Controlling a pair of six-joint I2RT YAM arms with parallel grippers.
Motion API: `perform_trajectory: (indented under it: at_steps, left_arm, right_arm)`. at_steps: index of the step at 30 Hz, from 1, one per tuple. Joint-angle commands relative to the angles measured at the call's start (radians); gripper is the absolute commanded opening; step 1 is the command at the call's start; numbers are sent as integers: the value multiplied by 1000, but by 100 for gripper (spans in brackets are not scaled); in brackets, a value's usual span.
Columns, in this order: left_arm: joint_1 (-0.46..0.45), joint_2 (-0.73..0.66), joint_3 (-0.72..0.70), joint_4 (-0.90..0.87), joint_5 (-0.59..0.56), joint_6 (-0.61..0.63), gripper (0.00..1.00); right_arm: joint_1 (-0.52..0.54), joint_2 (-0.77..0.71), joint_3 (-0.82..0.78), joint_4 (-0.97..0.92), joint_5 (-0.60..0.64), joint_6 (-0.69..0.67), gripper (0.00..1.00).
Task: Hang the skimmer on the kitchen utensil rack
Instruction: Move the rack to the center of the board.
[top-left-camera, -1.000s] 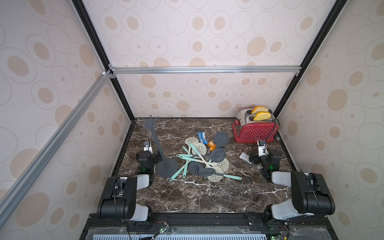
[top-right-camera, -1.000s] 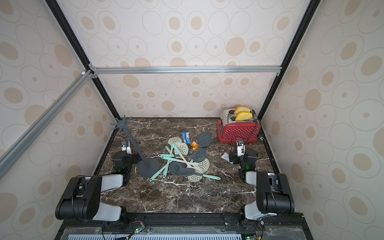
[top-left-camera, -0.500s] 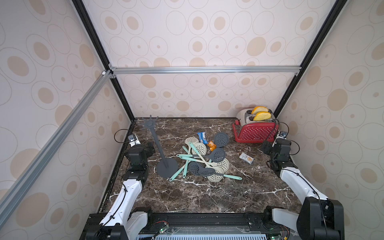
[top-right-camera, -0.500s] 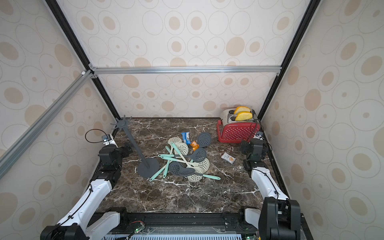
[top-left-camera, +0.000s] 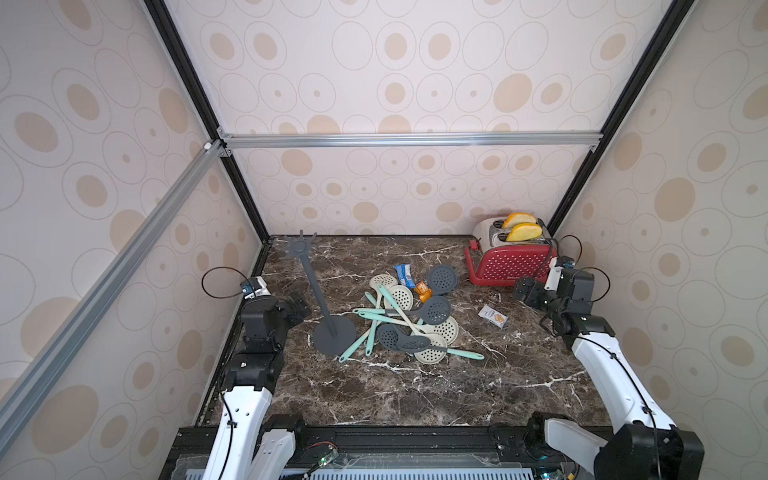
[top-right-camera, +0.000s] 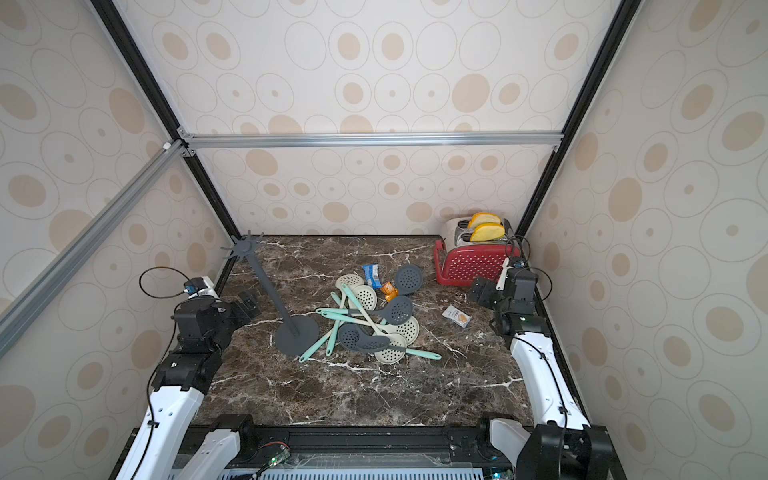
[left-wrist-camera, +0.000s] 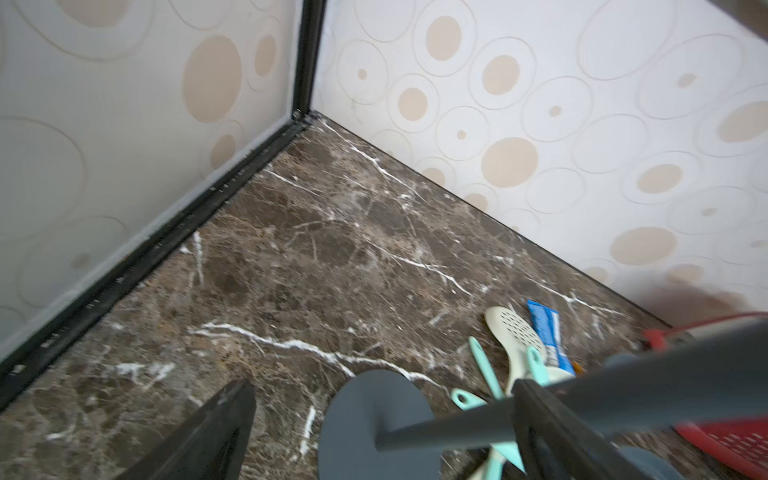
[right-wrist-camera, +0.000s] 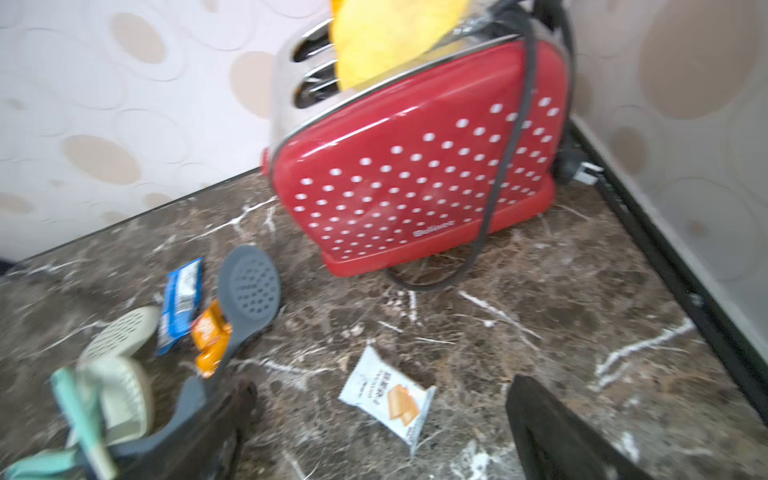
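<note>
The dark grey kitchen utensil rack (top-left-camera: 334, 336) (top-right-camera: 296, 335) stands left of centre on the marble, with its pole rising to a star-shaped crown (top-left-camera: 300, 246). Several skimmers (top-left-camera: 409, 322) (top-right-camera: 376, 322), dark grey or cream with teal handles, lie in a crossed heap right of the rack's base. One dark grey skimmer head (right-wrist-camera: 249, 283) lies at the heap's far edge. My left gripper (top-left-camera: 301, 306) (left-wrist-camera: 380, 392) hangs open just left of the pole, holding nothing. My right gripper (top-left-camera: 527, 293) (right-wrist-camera: 378, 395) is open and empty, in front of the toaster.
A red dotted toaster (top-left-camera: 512, 262) with two yellow slices stands in the back right corner, its cord trailing on the marble. A blue wrapper (top-left-camera: 404, 275), an orange wrapper (top-left-camera: 422, 291) and a white snack packet (top-left-camera: 493, 317) lie loose. Walls close in on three sides.
Both arms have unfolded from a low, tucked pose near the front edge and lifted their grippers up beside the side walls. The jaws have stayed open. Rack and skimmers have not moved.
</note>
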Motion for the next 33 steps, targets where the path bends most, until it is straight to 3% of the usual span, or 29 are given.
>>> perform_trajectory:
  at_steps: [1,6,13,17,22,24,28,30,33]
  left_arm:
    - [-6,-35,3,-107,130,-69,99]
    - [-8,-45,-27,-106,171,-46,99]
    - [-35,-22,4,-62,263,183,98]
    - [-37,-8,8,-9,260,246,96]
    - [-37,16,-62,207,270,255,96]
    - [-37,36,-92,294,292,250,89]
    - [-37,63,-164,463,322,252,51]
    - [-37,69,-198,522,313,252,45]
    - [-37,91,-240,593,298,256,46]
  right_arm:
    - [13,-18,40,1,-244,-5,100]
    - [122,-71,45,-8,-266,-51,100]
    - [387,-121,59,-66,-184,-159,100]
    - [449,-120,57,-39,-195,-179,100]
    - [459,-129,60,-6,-225,-186,100]
    - [459,-138,63,-9,-227,-190,100]
    - [460,-153,63,-10,-239,-193,100]
    - [461,-158,62,-9,-249,-191,100]
    - [461,-162,55,-7,-265,-190,100]
